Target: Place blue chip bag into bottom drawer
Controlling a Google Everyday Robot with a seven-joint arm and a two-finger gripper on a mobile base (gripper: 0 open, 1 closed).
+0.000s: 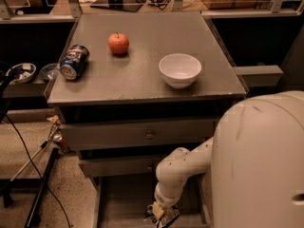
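The robot's white body [261,165] is filling the near right corner, and its arm [183,167] is reaching down and left from it; the gripper [161,214] is hanging at the very bottom of the view, low over the floor of the bottom drawer [121,198], which is standing pulled out beneath the cabinet; whether it is clamped on anything I cannot tell. A dark crumpled shape with pale edges is sitting right at the gripper's tip, and I am taking it to be the blue chip bag [170,217], though it is too cramped against the frame edge to be sure whether it is gripped or lying on the drawer floor. Above, the two upper drawers [150,135] are sitting shut; on the cabinet top [142,84] a white bowl [180,70] is resting to the right, a soda can [73,61] is lying at the left edge, and an apple [118,43] is sitting farther back. Judging by this, the carry is looking done and the arm is working inside the drawer; letting go of the bag and pulling clear are seemingly what is remaining.
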